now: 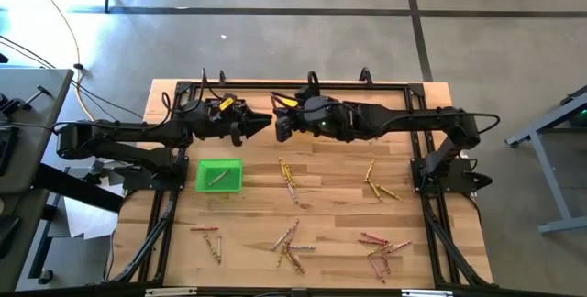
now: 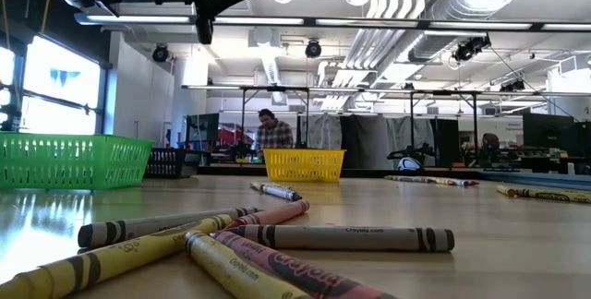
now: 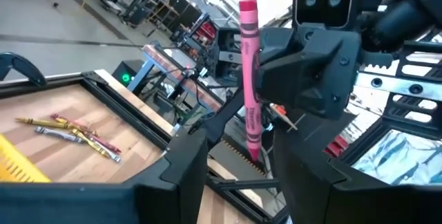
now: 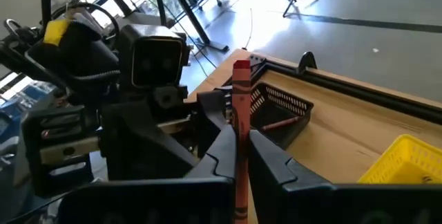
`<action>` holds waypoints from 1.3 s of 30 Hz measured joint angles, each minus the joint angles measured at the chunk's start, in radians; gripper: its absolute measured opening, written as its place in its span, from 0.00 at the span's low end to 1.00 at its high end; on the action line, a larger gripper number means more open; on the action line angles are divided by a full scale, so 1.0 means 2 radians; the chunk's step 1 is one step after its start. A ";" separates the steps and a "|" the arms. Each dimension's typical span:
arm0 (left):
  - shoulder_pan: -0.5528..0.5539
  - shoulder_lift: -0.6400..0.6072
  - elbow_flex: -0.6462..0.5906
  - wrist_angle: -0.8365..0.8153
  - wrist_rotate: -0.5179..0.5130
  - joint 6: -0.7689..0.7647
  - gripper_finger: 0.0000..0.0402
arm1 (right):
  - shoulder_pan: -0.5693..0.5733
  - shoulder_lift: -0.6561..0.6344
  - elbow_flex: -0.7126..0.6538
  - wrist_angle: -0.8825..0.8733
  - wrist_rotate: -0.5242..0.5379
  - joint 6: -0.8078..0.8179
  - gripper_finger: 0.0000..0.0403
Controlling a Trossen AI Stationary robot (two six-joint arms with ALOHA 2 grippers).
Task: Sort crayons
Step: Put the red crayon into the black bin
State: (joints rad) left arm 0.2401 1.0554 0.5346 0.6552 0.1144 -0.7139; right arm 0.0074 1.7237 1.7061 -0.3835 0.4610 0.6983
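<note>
Both grippers meet in mid-air over the table's far middle. My right gripper (image 1: 278, 130) (image 4: 240, 137) is shut on a red crayon (image 3: 249, 79) that stands upright. My left gripper (image 1: 261, 125) (image 3: 243, 137) is open, its fingers on either side of that crayon's lower end without touching it. Loose red, yellow and grey crayons lie flat on the wood in clusters (image 1: 289, 180) (image 1: 378, 185) (image 1: 289, 247) (image 1: 381, 247) (image 1: 209, 237). One crayon lies in the green bin (image 1: 218, 175), and a red one lies in the black bin (image 4: 280, 106). My right gripper pinches the red crayon's shaft (image 4: 240, 124) between its two fingers, which lie across it. The crayon stands upright with its top end (image 4: 240, 68) above the fingers. It is lifted clear, high above the table.
A yellow bin (image 4: 407, 162) stands beside the black one at the far edge. A black metal frame (image 1: 431, 196) runs round the table. Bare wood lies between the crayon clusters. A person (image 2: 272, 133) sits far off in the room.
</note>
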 joint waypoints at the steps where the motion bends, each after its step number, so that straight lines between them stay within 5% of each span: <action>1: 0.000 0.000 0.000 0.000 -0.003 0.000 0.38 | 0.000 0.000 0.000 0.001 0.000 0.000 0.01; 39: -0.023 0.030 0.056 -0.042 -0.041 0.037 0.38 | 0.000 0.000 0.001 0.004 -0.013 0.000 0.02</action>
State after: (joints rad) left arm 0.1951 1.1152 0.6476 0.5716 0.0330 -0.6403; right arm 0.0074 1.7245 1.7073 -0.3760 0.4343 0.6977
